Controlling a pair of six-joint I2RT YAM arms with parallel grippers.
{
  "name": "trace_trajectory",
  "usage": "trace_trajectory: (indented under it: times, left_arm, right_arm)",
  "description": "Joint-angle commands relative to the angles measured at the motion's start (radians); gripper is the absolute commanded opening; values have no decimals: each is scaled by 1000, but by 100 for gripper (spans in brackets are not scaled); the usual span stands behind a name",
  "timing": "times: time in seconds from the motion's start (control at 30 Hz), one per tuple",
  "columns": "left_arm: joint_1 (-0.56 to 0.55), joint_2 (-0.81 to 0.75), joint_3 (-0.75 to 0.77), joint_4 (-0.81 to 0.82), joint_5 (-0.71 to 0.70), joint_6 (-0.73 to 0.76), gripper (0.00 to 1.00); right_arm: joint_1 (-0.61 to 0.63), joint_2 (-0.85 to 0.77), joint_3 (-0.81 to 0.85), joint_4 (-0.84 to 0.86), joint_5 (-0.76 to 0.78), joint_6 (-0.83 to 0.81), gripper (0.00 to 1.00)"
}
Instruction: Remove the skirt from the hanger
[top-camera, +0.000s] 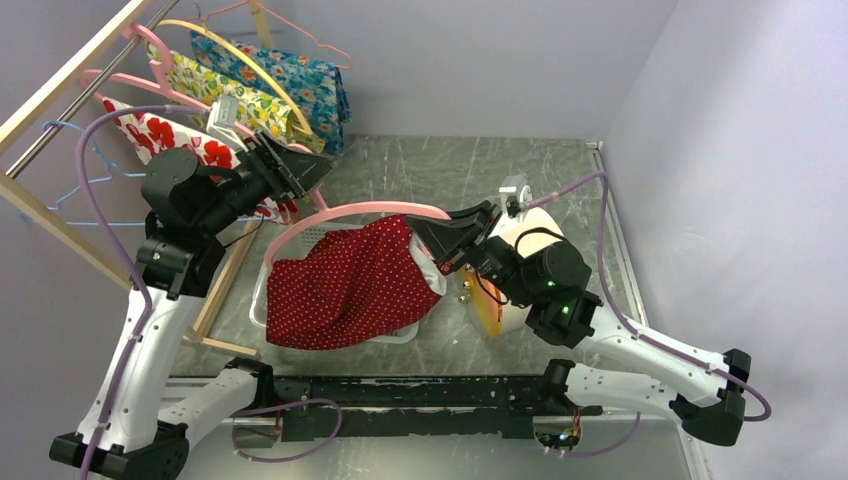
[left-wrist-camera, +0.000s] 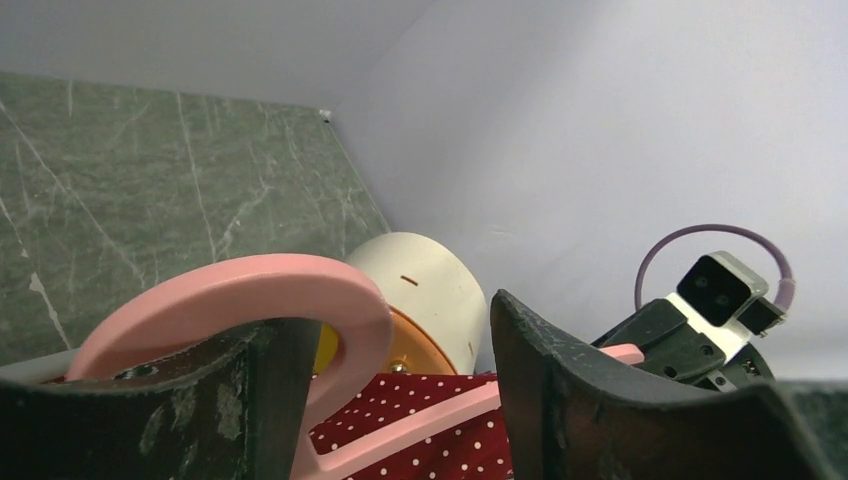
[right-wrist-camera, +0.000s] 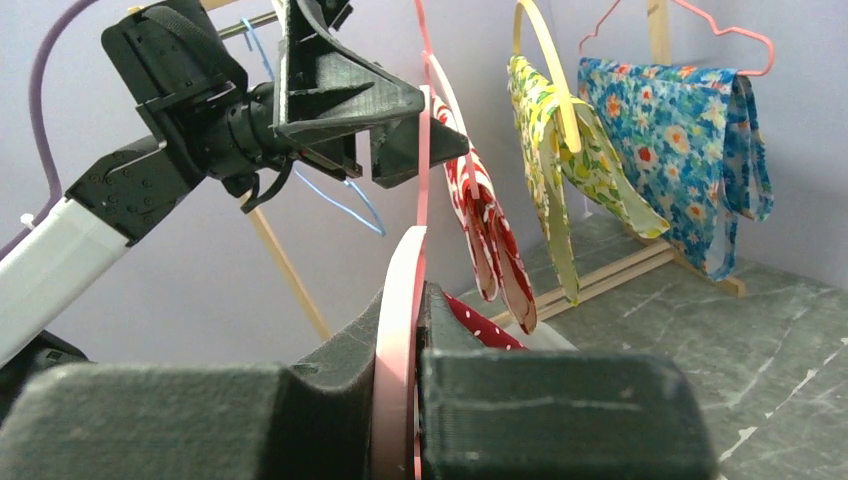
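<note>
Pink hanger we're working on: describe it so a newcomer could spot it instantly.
Look at the middle of the green marble table, away from the wooden rack on the left. A pink hanger arcs above a white basket, pinched by the right gripper. Unlike those on the rack, hung with floral clothes, it carries a red white-dotted skirt.

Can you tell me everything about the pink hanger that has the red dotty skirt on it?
The pink hanger is smooth and looks like plastic, bent in one wide arc. It is held up in the air, tipped sideways, over the white basket. The right gripper is shut on one end. Its curved part sits between the fingers of the open left gripper. The red dotted skirt hangs from it.
</note>
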Motion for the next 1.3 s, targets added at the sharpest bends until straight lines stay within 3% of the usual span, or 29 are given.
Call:
trace_trajectory:
  times: [0.0,0.17,0.43,0.5,0.67,0.73,0.87,1.07,1.27]
  left_arm:
    - [-82,29,59,-21,-83,64,67]
    - [-184,56,76,-17,-197,92,58]
    - [-215,30,52,10,-277,122,26]
    - [-216,16,30,28,-276,114,17]
    - [-215,-11,10,20,-268,115,8]
    - [-215,-25,10,1,-280,127,7]
    - [-215,-58,0,-12,-300,145,7]
    - [-215,-89,-3,-23,-308,153,7]
    - [-216,-101,12,-14,-289,138,7]
  right_arm:
    - [-5,-9,38,62,-1,-18,0]
    - [-5,21,73,-23,-24,-45,0]
    - [-5,-42,-1,-152,-128,-62,0]
    - [-5,-55,-10,-198,-167,-62,12]
    - [-5,-47,68,-457,-159,-79,50]
    - [-5,-51,104,-565,-142,-104,69]
    - [-5,-103,182,-736,-119,-136,91]
    - [-5,-261,217,-864,-97,-170,100]
    - [-5,-389,147,-870,110,-103,100]
